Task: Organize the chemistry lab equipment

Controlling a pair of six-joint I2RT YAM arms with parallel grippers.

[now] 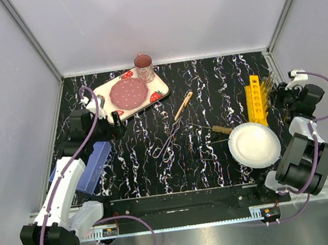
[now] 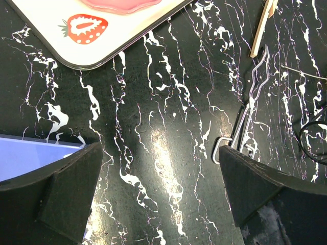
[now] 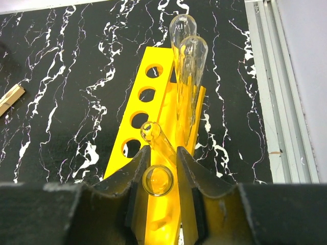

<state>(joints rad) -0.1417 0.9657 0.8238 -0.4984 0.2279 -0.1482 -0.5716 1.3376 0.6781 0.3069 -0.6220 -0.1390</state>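
Visibly, right pincer (image 3: 162, 154) clasps thin clear test tube (image 3: 157, 179).

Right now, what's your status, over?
Left tool open, empty, wire tong beside it. Right tool shut on a test tube at the yellow rack. Two more tubes there; several holes free.

top: overhead, far | wrists: close, downward | shared: wire tong (image 1: 168, 140)

test tubes (image 3: 190, 76): clear, against yellow rack (image 3: 166, 109), one gripped | wire tong (image 1: 167, 141): flat mid-table | wooden-handled tool (image 1: 183, 105): beside
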